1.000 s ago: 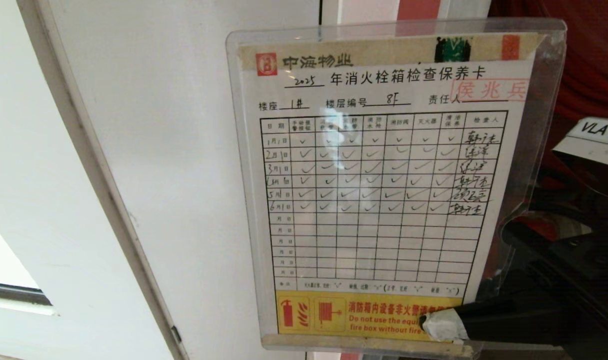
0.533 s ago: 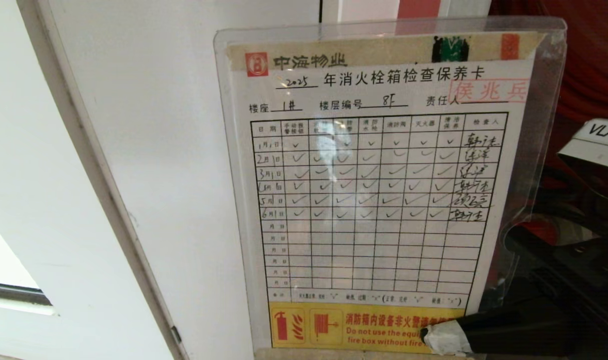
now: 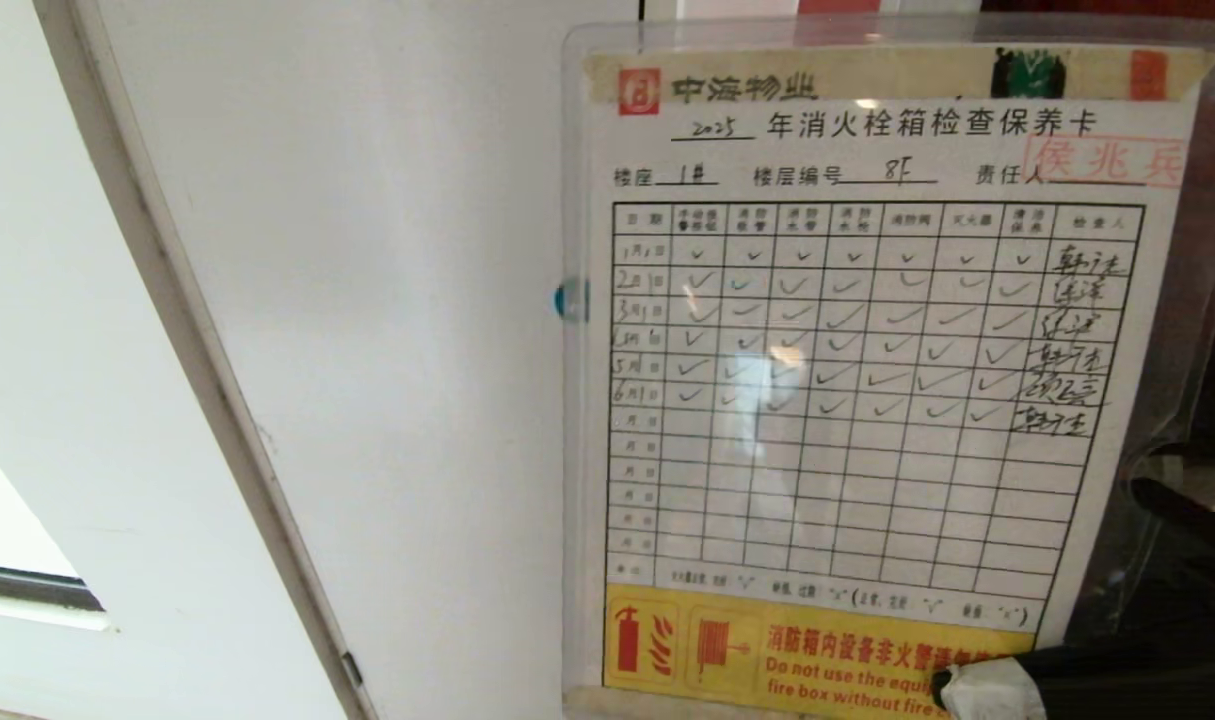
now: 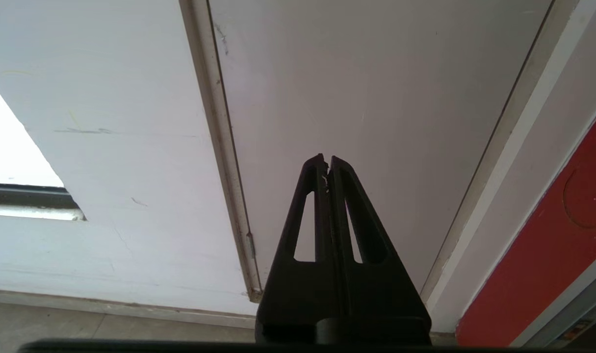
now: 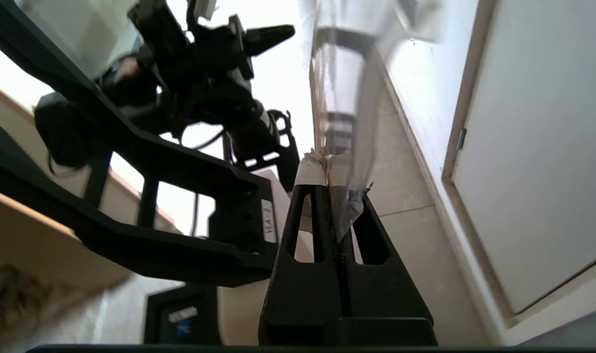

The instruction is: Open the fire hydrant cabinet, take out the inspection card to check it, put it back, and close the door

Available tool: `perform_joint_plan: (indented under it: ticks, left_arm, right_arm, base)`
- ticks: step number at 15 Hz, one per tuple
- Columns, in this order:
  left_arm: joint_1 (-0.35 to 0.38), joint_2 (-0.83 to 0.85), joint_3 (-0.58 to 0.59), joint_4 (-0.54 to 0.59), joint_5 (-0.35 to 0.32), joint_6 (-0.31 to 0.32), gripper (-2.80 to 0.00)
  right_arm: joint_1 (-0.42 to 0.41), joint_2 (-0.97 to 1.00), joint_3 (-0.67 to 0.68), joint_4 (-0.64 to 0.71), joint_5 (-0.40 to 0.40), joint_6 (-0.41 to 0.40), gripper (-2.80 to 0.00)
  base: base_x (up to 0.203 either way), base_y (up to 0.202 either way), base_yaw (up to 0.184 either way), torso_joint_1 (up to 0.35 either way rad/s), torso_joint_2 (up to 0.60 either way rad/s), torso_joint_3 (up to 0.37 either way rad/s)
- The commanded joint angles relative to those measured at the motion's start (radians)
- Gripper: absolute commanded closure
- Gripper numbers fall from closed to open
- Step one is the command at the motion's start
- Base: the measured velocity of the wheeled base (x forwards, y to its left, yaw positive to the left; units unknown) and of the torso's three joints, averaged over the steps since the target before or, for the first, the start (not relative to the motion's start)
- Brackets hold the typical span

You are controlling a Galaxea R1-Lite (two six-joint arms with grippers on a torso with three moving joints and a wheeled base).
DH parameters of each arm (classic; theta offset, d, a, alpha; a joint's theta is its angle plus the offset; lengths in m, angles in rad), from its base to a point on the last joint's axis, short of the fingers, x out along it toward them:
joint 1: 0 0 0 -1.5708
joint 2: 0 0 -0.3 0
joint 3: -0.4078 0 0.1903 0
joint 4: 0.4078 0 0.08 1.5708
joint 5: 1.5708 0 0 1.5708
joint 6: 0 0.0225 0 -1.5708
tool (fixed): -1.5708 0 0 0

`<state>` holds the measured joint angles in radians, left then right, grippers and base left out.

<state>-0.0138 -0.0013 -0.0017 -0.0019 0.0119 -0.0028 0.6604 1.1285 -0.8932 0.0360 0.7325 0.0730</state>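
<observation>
The inspection card (image 3: pixel 867 390), a white sheet inside its clear plastic sleeve (image 3: pixel 1167 400), fills the right of the head view. The right gripper (image 3: pixel 987 690) is clenched on its lower right corner. Behind stands a white door (image 3: pixel 367 300). The left gripper (image 4: pixel 327 164) is closed, empty.

Right gripper (image 5: pixel 325 169) pinches inspection card (image 5: pixel 344 93) — edge-on.

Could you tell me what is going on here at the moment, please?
The right gripper is shut on the lower corner of the inspection card and holds it up facing the head camera, in front of a plain white door. The card's grid shows ticks in six rows. The left gripper is shut and empty, pointing at that white door.
</observation>
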Motion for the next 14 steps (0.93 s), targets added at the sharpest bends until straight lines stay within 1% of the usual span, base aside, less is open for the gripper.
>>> perform_joint_plan:
  ticks: [1,4,5,7,9,11,12,13,14]
  left_arm:
    - [0.0,0.001,0.0,-0.001,0.0,0.0,0.0]
    - [0.0,0.001,0.0,-0.001,0.0,0.0,0.0]
    - [0.0,0.001,0.0,-0.001,0.0,0.0,0.0]
    - [0.0,0.001,0.0,0.0,0.0,0.0,0.0]
    - [0.0,0.001,0.0,0.0,0.0,0.0,0.0]
    - [0.0,0.001,0.0,0.0,0.0,0.0,0.0]
    - [0.0,0.001,0.0,0.0,0.0,0.0,0.0]
    - [0.0,0.001,0.0,-0.001,0.0,0.0,0.0]
    - [0.0,0.001,0.0,0.0,0.0,-0.001,0.0]
  right_arm:
    - [-0.002,-0.062,0.009,-0.002,-0.007,0.05,0.0]
    - [-0.005,-0.152,0.029,-0.002,-0.041,0.162,0.0]
    - [-0.005,-0.18,0.037,-0.002,-0.067,0.198,0.0]
    - [-0.005,-0.222,0.04,-0.003,-0.152,0.286,0.0]
    - [-0.006,-0.279,0.04,-0.004,-0.207,0.366,0.0]
    - [-0.005,-0.354,0.059,-0.003,-0.257,0.417,0.0]
    - [-0.006,-0.39,0.068,0.001,-0.291,0.436,0.0]
    - [-0.006,-0.419,0.071,0.004,-0.331,0.475,0.0]
    - [-0.007,-0.448,0.071,0.006,-0.378,0.552,0.0]
  base:
    - [0.0,0.0,0.0,0.0,0.0,0.0]
    - [0.0,0.0,0.0,0.0,0.0,0.0]
    - [0.0,0.0,0.0,0.0,0.0,0.0]
    - [0.0,0.0,0.0,0.0,0.0,0.0]
    - [0.0,0.0,0.0,0.0,0.0,0.0]
    - [0.0,0.0,0.0,0.0,0.0,0.0]
    - [0.0,0.0,0.0,0.0,0.0,0.0]
    - [0.0,0.0,0.0,0.0,0.0,0.0]
    - [0.0,0.0,0.0,0.0,0.0,0.0]
